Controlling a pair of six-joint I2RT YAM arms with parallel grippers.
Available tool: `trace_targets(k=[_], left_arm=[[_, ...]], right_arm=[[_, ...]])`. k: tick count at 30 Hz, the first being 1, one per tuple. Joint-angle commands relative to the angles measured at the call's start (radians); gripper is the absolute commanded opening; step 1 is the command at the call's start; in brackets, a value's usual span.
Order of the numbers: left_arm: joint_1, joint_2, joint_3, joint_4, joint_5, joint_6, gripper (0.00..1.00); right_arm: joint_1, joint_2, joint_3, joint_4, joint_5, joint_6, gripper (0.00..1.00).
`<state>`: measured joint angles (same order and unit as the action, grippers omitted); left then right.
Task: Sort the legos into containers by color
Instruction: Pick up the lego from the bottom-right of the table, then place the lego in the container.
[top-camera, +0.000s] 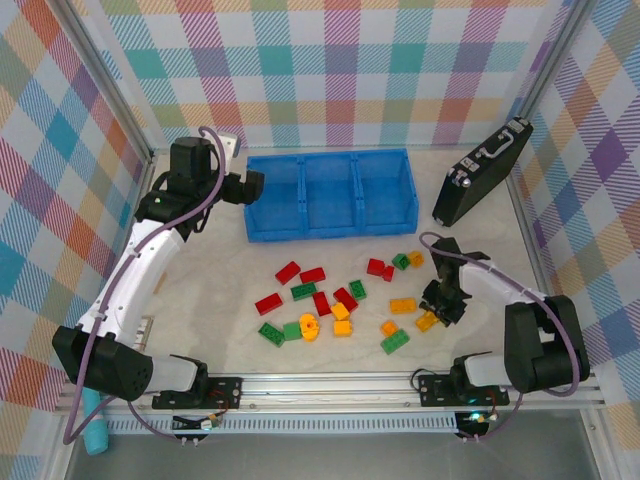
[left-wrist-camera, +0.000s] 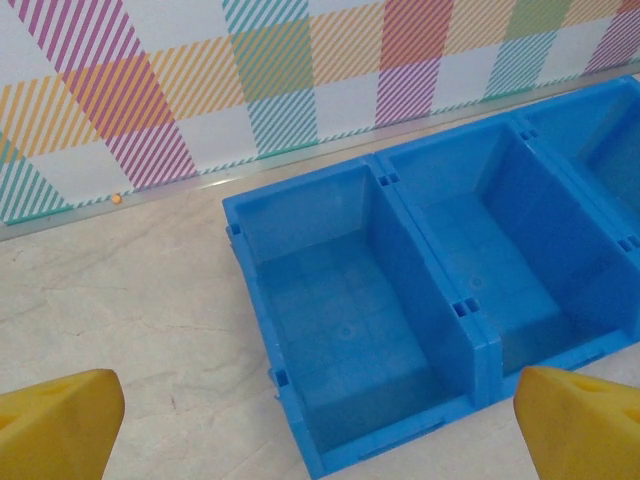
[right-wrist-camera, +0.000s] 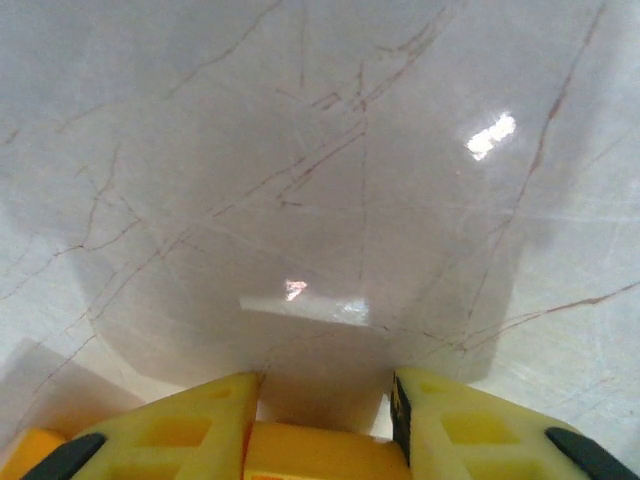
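Observation:
Several red, green and yellow-orange legos (top-camera: 340, 300) lie scattered on the pale table in front of the blue containers (top-camera: 330, 232), three side-by-side compartments that look empty. My right gripper (top-camera: 440, 305) is down at the right end of the scatter. In the right wrist view its yellow fingers (right-wrist-camera: 190, 420) press both sides of a yellow-orange lego (right-wrist-camera: 320, 455), so the right gripper (right-wrist-camera: 325, 395) is shut on it. My left gripper (top-camera: 250, 185) hovers open beside the bin's left end. In the left wrist view the left gripper (left-wrist-camera: 320, 425) is spread wide above the left compartment (left-wrist-camera: 345, 330), with nothing between the fingers.
A black hard case (top-camera: 482, 172) leans at the back right, close behind the right arm. Plaid walls close the table on three sides. A teal cylinder (top-camera: 95, 425) lies off the front left corner, below the rail.

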<state>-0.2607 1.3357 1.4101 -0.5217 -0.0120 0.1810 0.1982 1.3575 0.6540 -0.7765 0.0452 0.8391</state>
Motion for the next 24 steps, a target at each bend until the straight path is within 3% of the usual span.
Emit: trace_targets(k=[1,9,14,19,24], left_arm=[[-0.005,0.000,-0.008,0.000,-0.016,0.019,1.00],[-0.005,-0.004,-0.009,-0.001,-0.028,0.029,1.00],[-0.005,-0.006,-0.008,-0.004,-0.038,0.035,1.00],[-0.005,-0.004,-0.007,-0.006,-0.056,0.044,1.00],[-0.012,0.008,0.004,-0.034,-0.086,0.056,1.00]], right_arm=[[0.014,0.021,0.087,0.092,-0.006,-0.064,0.33],[0.014,0.088,0.394,0.028,0.066,-0.235,0.31],[0.013,0.213,0.644,0.064,0.121,-0.383,0.31],[0.024,0.349,0.820,0.181,0.139,-0.483,0.31],[0.063,0.430,0.843,0.406,0.147,-0.595,0.31]])
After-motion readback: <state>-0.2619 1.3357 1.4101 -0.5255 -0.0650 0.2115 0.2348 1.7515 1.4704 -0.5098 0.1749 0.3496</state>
